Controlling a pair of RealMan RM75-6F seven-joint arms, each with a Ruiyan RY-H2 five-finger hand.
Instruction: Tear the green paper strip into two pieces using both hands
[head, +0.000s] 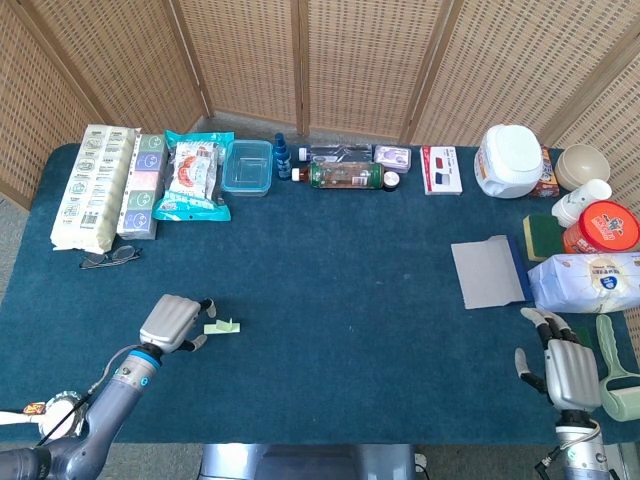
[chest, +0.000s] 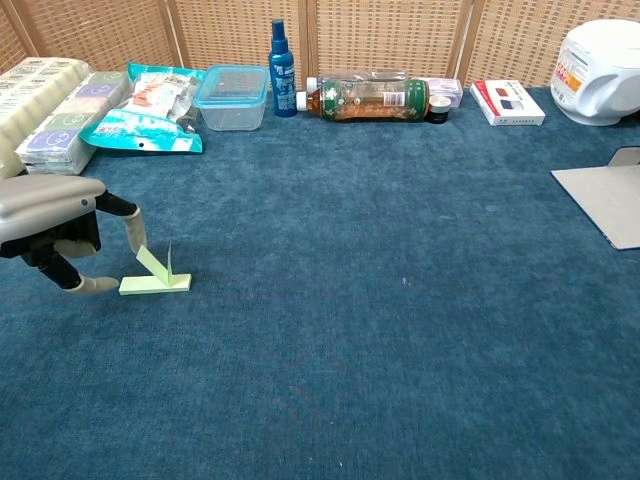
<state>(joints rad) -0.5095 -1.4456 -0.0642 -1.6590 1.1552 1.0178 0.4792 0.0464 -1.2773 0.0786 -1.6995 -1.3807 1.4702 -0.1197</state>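
Presently, green paper strip (chest: 155, 278): lies folded on blue tablecloth (head: 350, 270), near left front. Left hand (chest: 55, 222): fingers apart, empty, fingertips just beside the strip's left end. Right hand (head: 568, 368): spread, empty, at right front edge, well apart.

No legible text. Print on snack bag (head: 192, 177), bottle label (chest: 385, 98), white packs (head: 95, 186), tissue pack (head: 598, 281), orange-lidded tub (head: 603, 227): all too small, blurred.

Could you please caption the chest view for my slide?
Left hand open beside the folded green paper strip on the blue table.
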